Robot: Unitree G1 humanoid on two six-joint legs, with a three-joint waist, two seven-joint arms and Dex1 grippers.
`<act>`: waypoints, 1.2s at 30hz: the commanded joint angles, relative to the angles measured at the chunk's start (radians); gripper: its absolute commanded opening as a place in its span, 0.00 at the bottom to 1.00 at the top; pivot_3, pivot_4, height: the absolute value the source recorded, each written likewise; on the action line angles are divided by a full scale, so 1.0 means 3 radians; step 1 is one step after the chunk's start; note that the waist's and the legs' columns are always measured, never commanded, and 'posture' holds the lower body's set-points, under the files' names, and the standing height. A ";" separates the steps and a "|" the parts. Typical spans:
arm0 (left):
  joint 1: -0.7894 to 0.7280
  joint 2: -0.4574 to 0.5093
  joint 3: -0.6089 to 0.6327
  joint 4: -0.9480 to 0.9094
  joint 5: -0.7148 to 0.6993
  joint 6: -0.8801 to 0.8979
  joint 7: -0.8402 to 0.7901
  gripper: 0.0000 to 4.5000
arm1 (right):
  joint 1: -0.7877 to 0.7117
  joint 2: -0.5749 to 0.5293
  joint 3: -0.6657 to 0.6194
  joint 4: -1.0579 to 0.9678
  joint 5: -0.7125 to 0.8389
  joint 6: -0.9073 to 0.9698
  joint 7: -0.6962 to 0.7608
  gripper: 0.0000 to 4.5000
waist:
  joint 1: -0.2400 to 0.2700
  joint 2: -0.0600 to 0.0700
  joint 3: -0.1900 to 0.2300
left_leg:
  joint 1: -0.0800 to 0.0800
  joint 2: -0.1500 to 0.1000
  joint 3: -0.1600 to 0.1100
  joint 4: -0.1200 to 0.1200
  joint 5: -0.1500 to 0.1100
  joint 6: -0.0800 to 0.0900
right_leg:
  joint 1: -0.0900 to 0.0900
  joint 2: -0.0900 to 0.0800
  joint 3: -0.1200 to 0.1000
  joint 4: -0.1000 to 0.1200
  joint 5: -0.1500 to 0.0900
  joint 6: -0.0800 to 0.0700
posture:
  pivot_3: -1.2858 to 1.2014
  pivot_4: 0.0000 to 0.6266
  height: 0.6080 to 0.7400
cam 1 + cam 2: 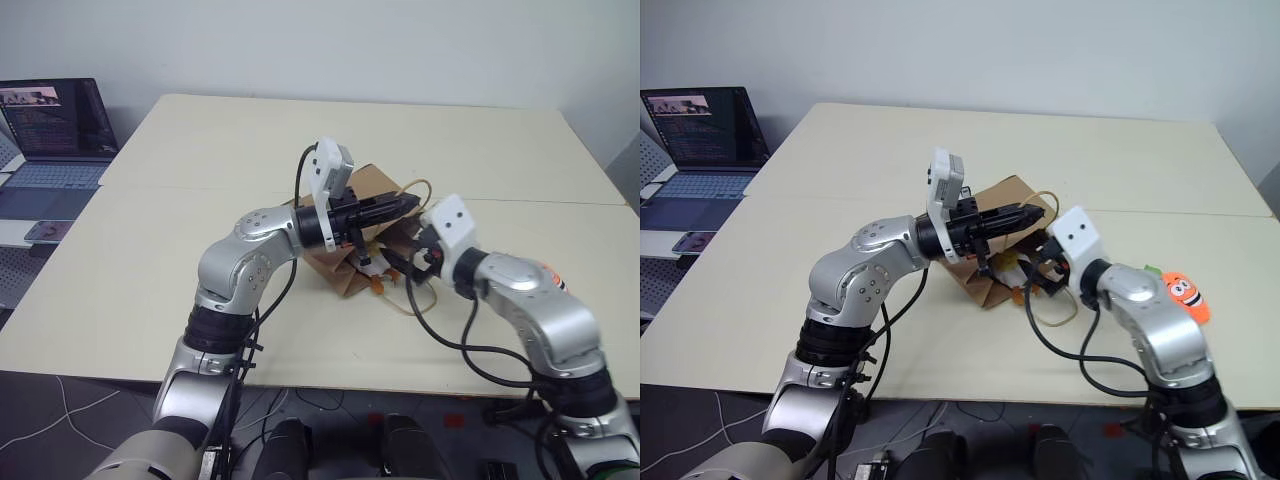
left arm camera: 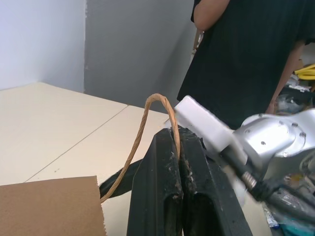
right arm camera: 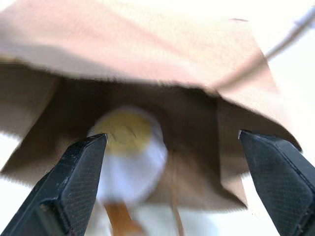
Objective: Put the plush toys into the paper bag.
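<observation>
i see my left gripper (image 2: 177, 147) pinching the brown kraft paper bag's (image 1: 990, 200) tan cord handle (image 2: 142, 132); my right gripper (image 3: 172, 187) spread wide, the white egg-shaped plush (image 3: 130, 157) seemingly inside, the orange carrot plush (image 1: 1185, 294) on the bench (image 1: 1120, 170).

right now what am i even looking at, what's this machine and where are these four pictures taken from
It is a two-armed humanoid robot at a table. Two pictures come from cameras in its head, looking down; the other two come from a camera on each wrist. The left gripper, jaws shut, holds up a cord handle of a brown paper bag lying on the table. The right gripper, jaws open, faces the bag's mouth, where a white egg toy sits. An orange carrot toy lies on the table beside the right arm.
</observation>
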 commanded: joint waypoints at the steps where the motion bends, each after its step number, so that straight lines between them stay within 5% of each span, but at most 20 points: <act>1: -0.0026 0.0015 0.0036 -0.0049 0.0013 -0.0094 -0.0020 0.00 | 0.0026 -0.0270 -0.0322 -0.0262 0.0258 0.0149 0.0270 0.99 | 0.0001 0.0000 0.0000 | 0.0000 0.0000 0.0000 0.0000 0.0000 0.0000 | 0.0000 0.0000 0.0000 0.0000 0.0000 0.0000 | 0.52 0.24 1.00; 8: 0.0000 -0.0012 0.0002 -0.0066 0.0019 -0.0119 0.0003 0.00 | 0.0392 -0.1103 -0.1023 -0.0477 0.0743 0.0276 0.0923 0.99 | 0.0006 0.0000 0.0000 | -0.0005 -0.0001 -0.0003 0.0000 0.0000 0.0000 | 0.0001 0.0000 0.0000 -0.0003 0.0000 0.0000 | 0.52 0.24 1.00; 12: 0.0038 -0.0029 -0.0025 -0.0071 0.0041 -0.0148 -0.0006 0.00 | 0.0953 -0.1467 -0.1484 -0.0252 0.0547 -0.0059 0.1140 0.99 | 0.0018 -0.0001 0.0000 | -0.0005 -0.0001 0.0000 0.0000 0.0000 0.0001 | 0.0003 0.0000 -0.0001 -0.0006 0.0000 0.0001 | 0.52 0.24 1.00; 20: 0.0091 -0.0085 -0.0084 -0.0093 0.0073 -0.0193 -0.0005 0.00 | 0.1563 -0.1480 -0.1649 0.0573 -0.0057 -0.0935 0.0977 0.99 | 0.0006 -0.0001 0.0000 | 0.0003 -0.0001 0.0024 0.0002 0.0000 0.0000 | 0.0005 0.0001 0.0011 -0.0002 -0.0001 0.0001 | 0.52 0.24 1.00; 33: 0.0079 -0.0080 -0.0043 -0.0051 0.0092 -0.0247 -0.0004 0.00 | 0.1117 -0.1252 -0.1226 0.1783 -0.0073 -0.1175 0.1092 0.99 | -0.0001 0.0001 -0.0001 | 0.0008 -0.0001 0.0032 0.0002 0.0000 0.0000 | 0.0006 0.0002 0.0018 0.0001 0.0000 0.0001 | 0.52 0.24 1.00; 36: 0.0088 -0.0059 -0.0029 -0.0059 0.0094 -0.0246 0.0002 0.00 | 0.1097 -0.1241 -0.1198 0.1848 -0.0101 -0.1223 0.1096 0.78 | 0.0002 0.0002 -0.0001 | 0.0007 -0.0001 0.0031 0.0002 0.0000 0.0000 | 0.0006 0.0001 0.0018 0.0001 0.0000 0.0001 | 0.52 0.24 1.00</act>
